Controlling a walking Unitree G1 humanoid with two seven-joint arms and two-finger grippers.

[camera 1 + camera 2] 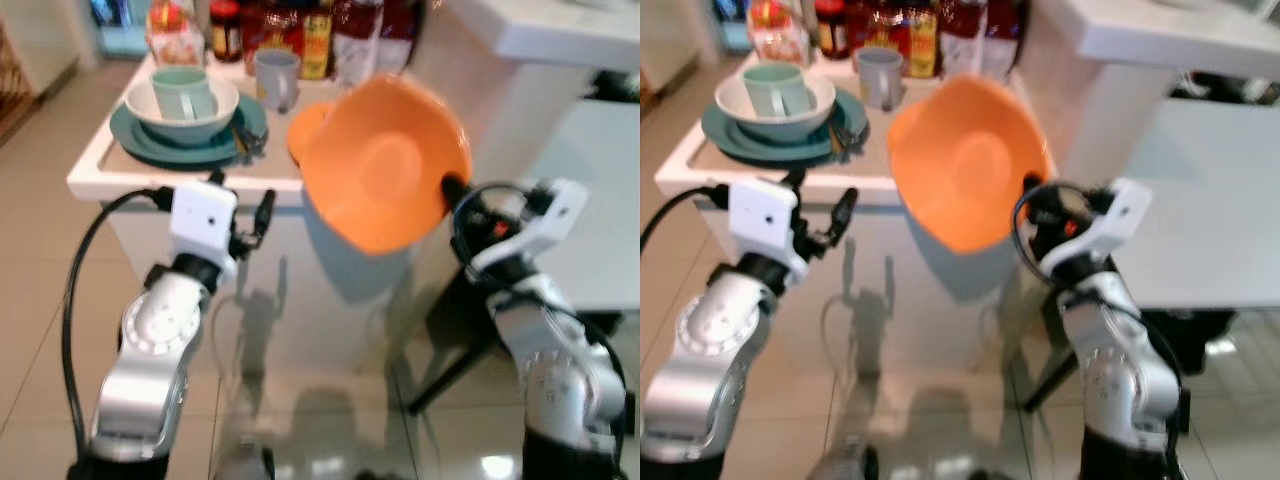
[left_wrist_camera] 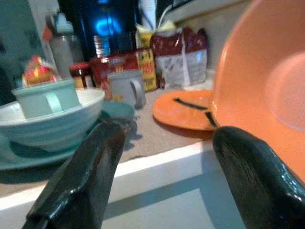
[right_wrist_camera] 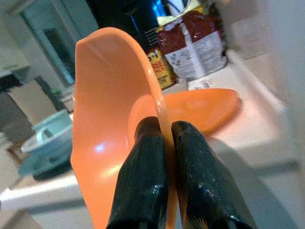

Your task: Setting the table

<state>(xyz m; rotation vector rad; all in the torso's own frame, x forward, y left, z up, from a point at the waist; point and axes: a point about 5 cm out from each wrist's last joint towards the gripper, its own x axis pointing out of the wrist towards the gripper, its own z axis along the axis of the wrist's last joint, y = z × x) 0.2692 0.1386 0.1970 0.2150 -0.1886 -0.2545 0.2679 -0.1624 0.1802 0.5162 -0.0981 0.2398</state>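
My right gripper [image 1: 450, 190] is shut on the rim of an orange bowl [image 1: 385, 165], held tilted on its side in the air in front of the white counter [image 1: 95, 170]; the two black fingers [image 3: 147, 162] pinch the rim [image 3: 164, 129]. An orange plate [image 3: 205, 107] lies flat on the counter behind the bowl. My left gripper [image 1: 240, 215] stands open in front of the counter's front edge, nothing between its fingers [image 2: 83, 176]. On the counter sits a teal plate [image 1: 140, 140] bearing a pale bowl [image 1: 215, 110] with a mint mug [image 1: 182, 92] in it.
A grey mug [image 1: 275, 78] stands behind the orange plate. Jars, bottles and snack packets [image 1: 300, 30] line the counter's back. A white table [image 1: 600, 200] is at the right. Glossy tiled floor [image 1: 40, 330] lies in front of the counter.
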